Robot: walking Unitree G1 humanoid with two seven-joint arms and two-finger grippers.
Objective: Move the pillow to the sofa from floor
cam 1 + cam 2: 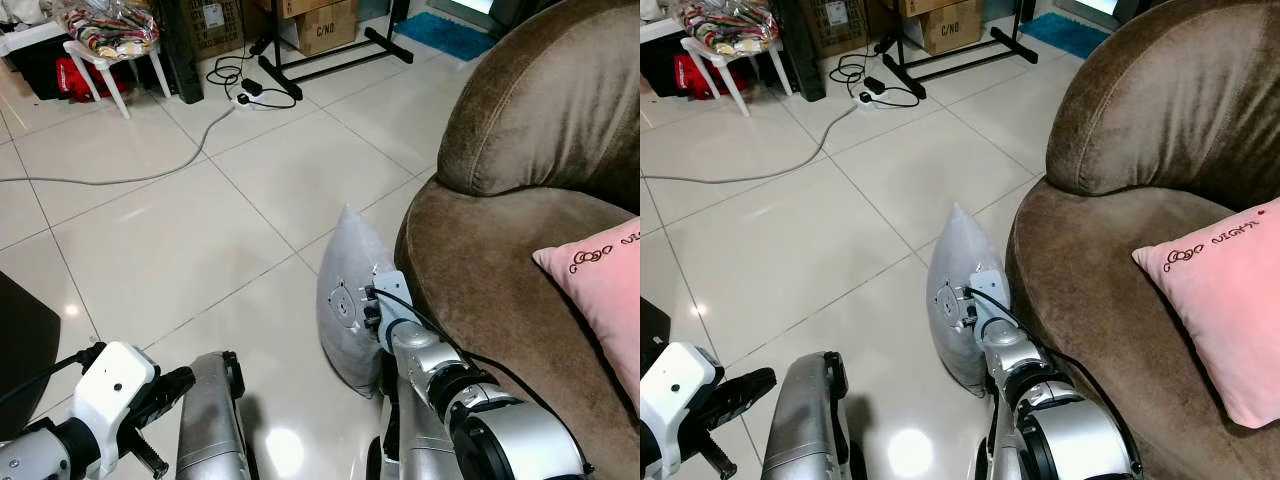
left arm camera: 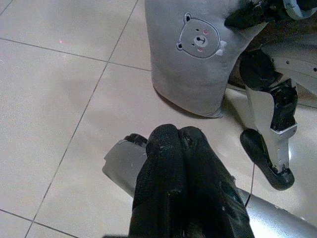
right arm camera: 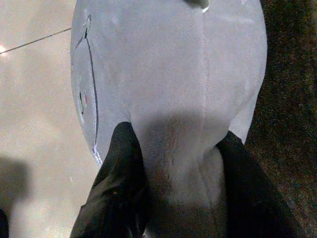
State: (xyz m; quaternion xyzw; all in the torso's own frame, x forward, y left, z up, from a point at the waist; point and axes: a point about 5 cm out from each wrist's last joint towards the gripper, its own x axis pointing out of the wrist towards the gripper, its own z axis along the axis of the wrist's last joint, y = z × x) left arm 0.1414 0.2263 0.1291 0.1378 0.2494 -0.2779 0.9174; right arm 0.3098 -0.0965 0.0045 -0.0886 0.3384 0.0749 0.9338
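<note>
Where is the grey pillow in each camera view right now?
Left eye view: grey pillow, lower middle, standing on the floor against the brown sofa.
Right eye view: lower middle, same spot.
Left wrist view: upper middle, bear face showing.
Right wrist view: centre, between the right gripper fingers.
Shared landmark: the sofa.

home living room: sofa (image 1: 520, 180), tiles (image 1: 200, 230)

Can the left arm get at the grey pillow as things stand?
Probably yes. The grey pillow stands on bare tile just ahead of the left end effector, nothing between. The right end effector already pinches it against the sofa.
</note>
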